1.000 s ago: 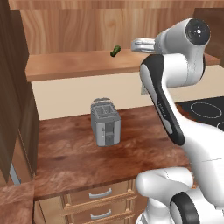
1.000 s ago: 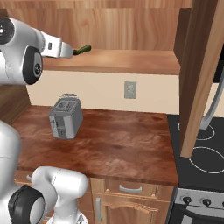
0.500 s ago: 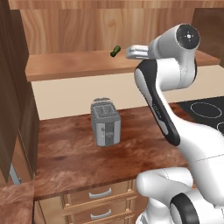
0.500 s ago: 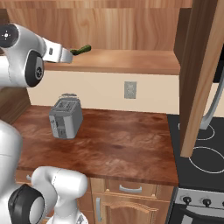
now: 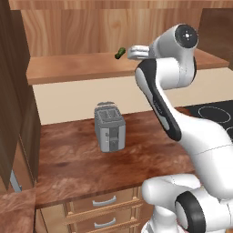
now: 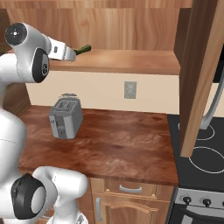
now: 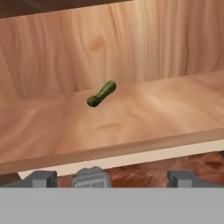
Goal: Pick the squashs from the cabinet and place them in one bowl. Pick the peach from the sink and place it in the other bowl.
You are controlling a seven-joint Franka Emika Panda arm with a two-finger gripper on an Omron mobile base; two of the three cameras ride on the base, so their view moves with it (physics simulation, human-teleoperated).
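— On the cabinet shelf (image 5: pixel 77 68), what is seen?
— A dark green elongated squash (image 7: pixel 101 93) is seen lying on the plank, toward the grained back panel. It is also made out in the left base view (image 5: pixel 120 53) and the right base view (image 6: pixel 82 49).

— Where is the hand placed?
— It is held at shelf height, pointed at the squash. In the hand view the fingers (image 7: pixel 181 178) are seen at the bottom edge, set far apart, as wide as they go. Nothing is gripped between them, and the squash is kept well apart from them, farther back on the shelf.

— Is the squash touched by anything?
— No contact is seen; it lies alone on the wood, tilted at an angle to the shelf edge.

— What is found below?
— A grey toaster (image 5: pixel 109 126) is stood on the reddish-brown counter (image 5: pixel 82 168) under the shelf. A wall outlet (image 6: pixel 130 89) is mounted on the pale backsplash, and a black cooktop (image 6: pixel 199 157) is set at the counter's right end.
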